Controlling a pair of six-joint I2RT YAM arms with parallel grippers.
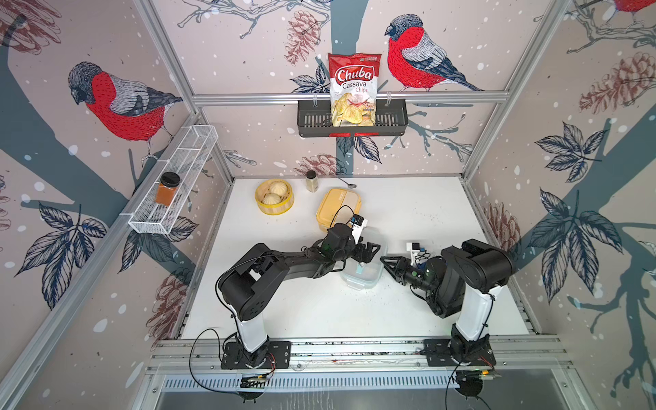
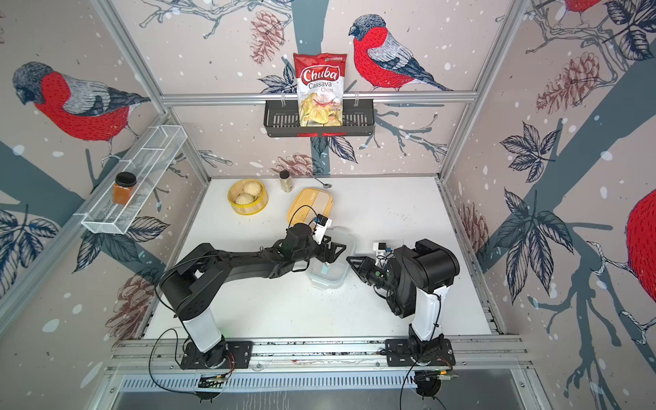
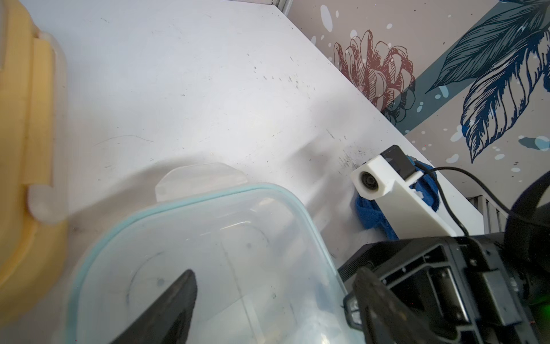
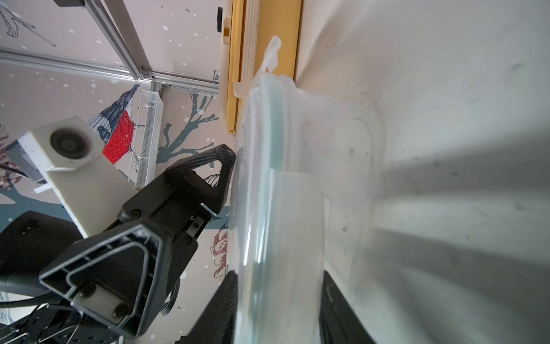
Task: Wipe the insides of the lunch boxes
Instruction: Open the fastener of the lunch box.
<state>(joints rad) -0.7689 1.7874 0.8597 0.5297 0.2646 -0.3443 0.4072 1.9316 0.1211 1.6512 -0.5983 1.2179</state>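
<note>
Robot lab cell, aluminium frame [image 1: 248, 96], bird-print wall panels [image 1: 124, 106], white tabletop [image 1: 408, 213]

Both arms reach forward from their bases and bend inward at the elbows, so the wrists face each other. The left end effector [image 1: 369, 250] points more sideways than down with its jaws spread wide. The right end effector [image 1: 384, 260] lies low and near-horizontal, jaws set narrow; clamping contact cannot be determined.

Basket [image 1: 275, 211] left of lunch box [image 1: 339, 209], jar [image 1: 312, 181] behind

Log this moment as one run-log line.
left gripper open over clear lunch box | right gripper astride its rim | yellow lunch box lidded | blue cloth idle
</note>
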